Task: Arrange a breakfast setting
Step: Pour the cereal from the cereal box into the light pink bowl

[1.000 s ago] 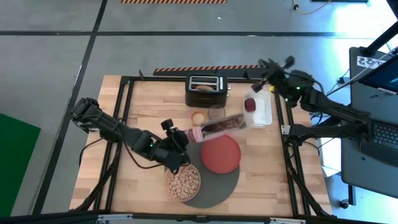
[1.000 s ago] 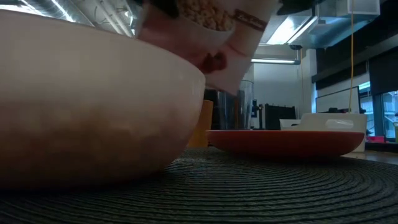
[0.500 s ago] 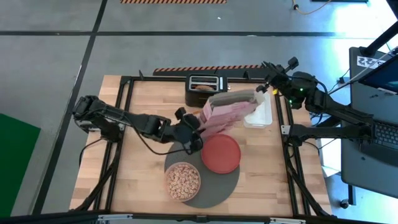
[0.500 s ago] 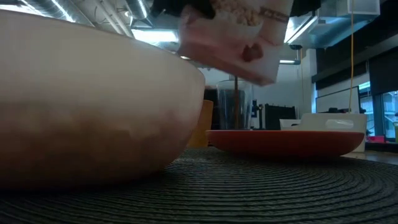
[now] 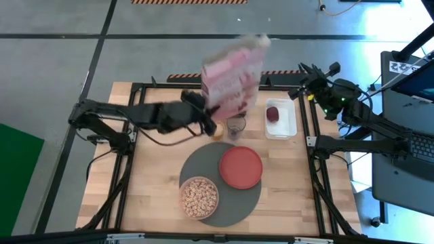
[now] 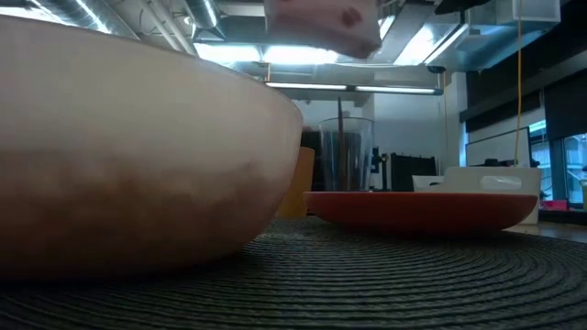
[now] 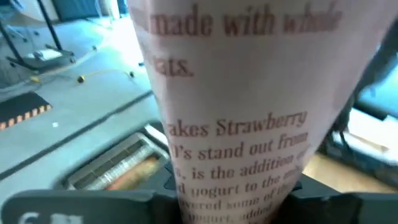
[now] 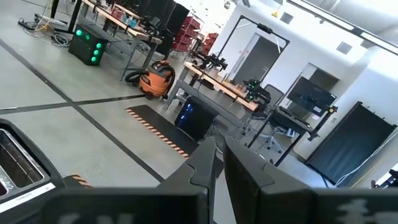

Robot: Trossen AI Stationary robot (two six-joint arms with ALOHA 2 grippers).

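While the mat (image 5: 227, 203) holds the plate (image 5: 240, 167) and cereal-filled bowl (image 5: 199, 197) near the table's (image 5: 156, 196) front, the left tool (image 5: 209, 120) grips a pink cereal bag (image 5: 232, 81) upright above the toaster, apparently to stow it. Right tool (image 5: 306, 85), fingers nearly together and empty, waits beside the tray (image 5: 290, 122) holding the fruit (image 5: 272, 113).

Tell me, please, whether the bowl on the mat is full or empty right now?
Full: from above, the bowl on the mat holds tan cereal nearly to its rim.
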